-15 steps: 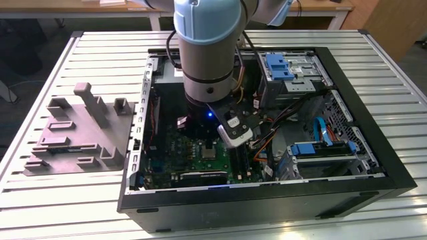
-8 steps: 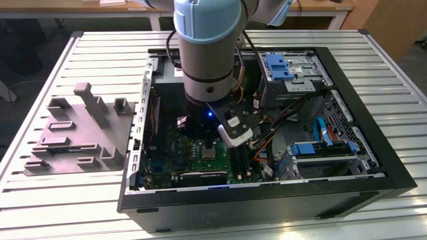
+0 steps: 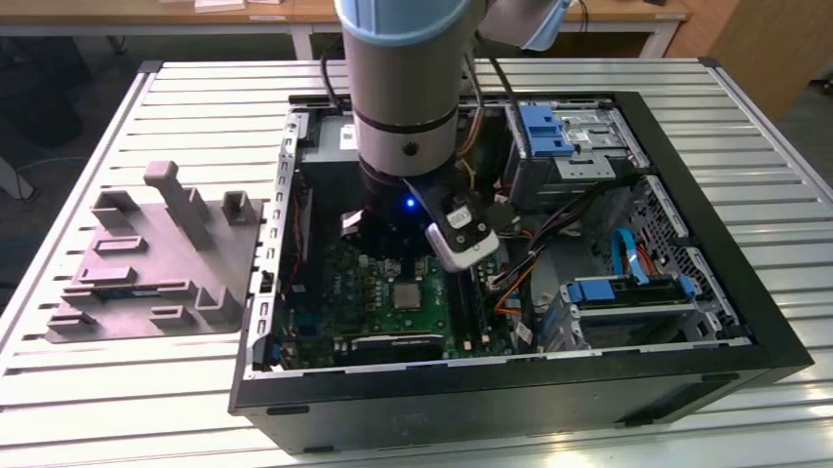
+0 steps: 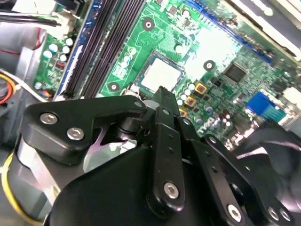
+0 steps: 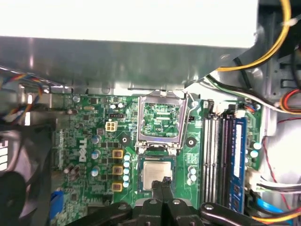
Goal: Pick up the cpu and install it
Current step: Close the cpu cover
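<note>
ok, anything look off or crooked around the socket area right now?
Nothing stands out. The small square silvery-grey cpu lies flat and square in its socket on the green motherboard, with the shiny metal retention frame swung open beside it. The black gripper sits just above the chip's edge.

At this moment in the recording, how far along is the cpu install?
Mostly done, it seems. The cpu already lies flat in the socket on the green motherboard, seen in both wrist views. The pincer sits right over its edge with fingertips together and nothing between them, so nothing is in hand. The socket's metal frame stands flipped open beside the chip, so the chip is not clamped down yet.
</note>
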You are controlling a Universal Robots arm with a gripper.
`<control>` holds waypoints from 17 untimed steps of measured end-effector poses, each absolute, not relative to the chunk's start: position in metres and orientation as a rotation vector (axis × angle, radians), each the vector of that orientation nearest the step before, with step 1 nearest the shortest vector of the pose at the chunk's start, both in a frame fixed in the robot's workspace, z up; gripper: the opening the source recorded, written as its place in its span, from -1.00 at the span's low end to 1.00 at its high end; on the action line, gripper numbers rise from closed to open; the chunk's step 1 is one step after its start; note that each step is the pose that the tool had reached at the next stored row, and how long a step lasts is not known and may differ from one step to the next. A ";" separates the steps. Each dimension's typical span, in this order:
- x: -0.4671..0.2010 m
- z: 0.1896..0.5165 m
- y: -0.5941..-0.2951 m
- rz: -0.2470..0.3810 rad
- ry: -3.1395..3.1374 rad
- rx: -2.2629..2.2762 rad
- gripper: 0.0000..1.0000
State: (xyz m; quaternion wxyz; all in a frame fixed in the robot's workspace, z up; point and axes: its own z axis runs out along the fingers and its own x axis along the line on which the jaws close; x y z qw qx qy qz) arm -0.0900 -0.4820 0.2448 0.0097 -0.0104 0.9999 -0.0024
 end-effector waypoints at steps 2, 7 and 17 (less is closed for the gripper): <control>-0.090 0.253 -0.481 -0.008 3.122 -0.032 -0.79; -0.090 0.257 -0.479 -0.007 3.117 -0.038 -0.79; -0.090 0.255 -0.479 -0.004 3.105 -0.299 -0.79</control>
